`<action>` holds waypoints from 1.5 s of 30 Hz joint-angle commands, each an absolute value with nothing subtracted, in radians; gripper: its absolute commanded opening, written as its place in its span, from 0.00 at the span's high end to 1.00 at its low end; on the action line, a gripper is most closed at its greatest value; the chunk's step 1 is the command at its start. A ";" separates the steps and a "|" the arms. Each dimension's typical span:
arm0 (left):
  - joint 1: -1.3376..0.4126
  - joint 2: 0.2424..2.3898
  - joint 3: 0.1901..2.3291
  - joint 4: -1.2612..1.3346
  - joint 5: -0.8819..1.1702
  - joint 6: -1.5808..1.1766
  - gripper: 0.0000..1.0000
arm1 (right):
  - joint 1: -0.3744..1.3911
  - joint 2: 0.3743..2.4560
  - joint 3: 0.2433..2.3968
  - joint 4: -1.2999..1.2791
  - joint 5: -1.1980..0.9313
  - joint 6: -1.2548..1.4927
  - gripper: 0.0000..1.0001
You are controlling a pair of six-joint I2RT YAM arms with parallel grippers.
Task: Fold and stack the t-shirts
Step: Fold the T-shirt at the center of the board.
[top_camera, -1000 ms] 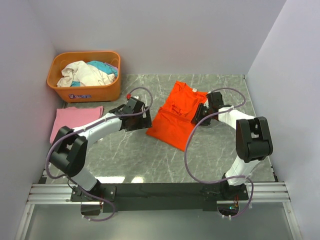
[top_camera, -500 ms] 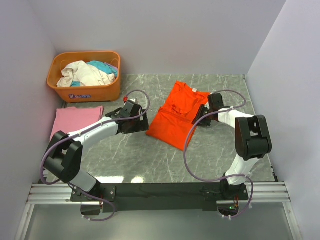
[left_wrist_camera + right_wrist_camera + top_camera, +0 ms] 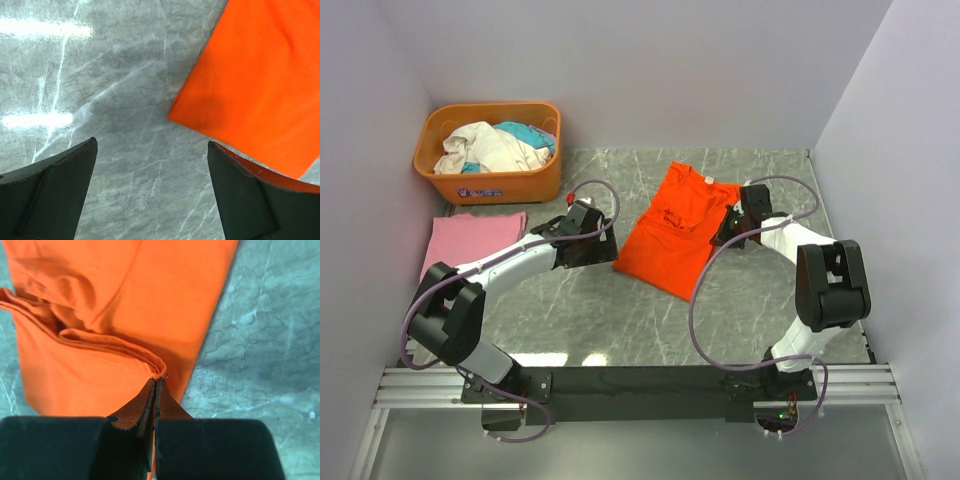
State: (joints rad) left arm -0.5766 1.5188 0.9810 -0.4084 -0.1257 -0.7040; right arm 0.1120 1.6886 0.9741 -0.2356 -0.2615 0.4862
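The bright orange-red t-shirt [image 3: 672, 228] lies partly folded on the marble table, right of centre. My right gripper [image 3: 727, 230] is at its right edge. In the right wrist view its fingers [image 3: 156, 381] are shut on a bunched fold of the orange-red t-shirt [image 3: 125, 295]. My left gripper [image 3: 606, 242] hovers just left of the shirt's lower-left corner. In the left wrist view it is open [image 3: 151, 146] over bare marble, with the shirt's corner [image 3: 260, 75] ahead to the right. The light pink t-shirt [image 3: 470, 241] lies folded flat at the far left.
An orange plastic basket [image 3: 490, 183] with several crumpled clothes stands at the back left, behind the pink shirt. White walls close in the table on the left, back and right. The arms' base rail [image 3: 640, 385] runs along the near edge.
My left gripper has drawn back a little to the left, off the shirt's edge. My right gripper has closed on the fold of cloth.
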 commanded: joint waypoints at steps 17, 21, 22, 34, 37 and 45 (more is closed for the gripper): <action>-0.578 1.571 1.008 -0.379 -0.091 -0.723 0.14 | 0.087 1.713 0.980 -0.287 -0.101 0.499 0.77; -0.578 1.606 1.043 -0.376 -0.066 -0.729 0.14 | 0.089 1.663 0.983 -0.316 -0.068 0.509 0.66; -0.580 1.611 1.057 -0.374 -0.064 -0.730 0.14 | 0.087 1.625 0.979 -0.321 -0.067 0.509 0.64; -0.578 1.762 1.178 -0.365 -0.022 -0.742 0.25 | 0.089 1.427 0.827 -0.256 -0.308 0.569 0.58; -0.580 1.795 1.184 -0.354 -0.008 -0.746 0.29 | 0.089 1.405 0.793 -0.232 -0.348 0.603 0.58; -0.586 1.819 1.120 -0.345 0.044 -0.775 0.51 | 0.089 1.410 0.793 -0.244 -0.313 0.609 0.58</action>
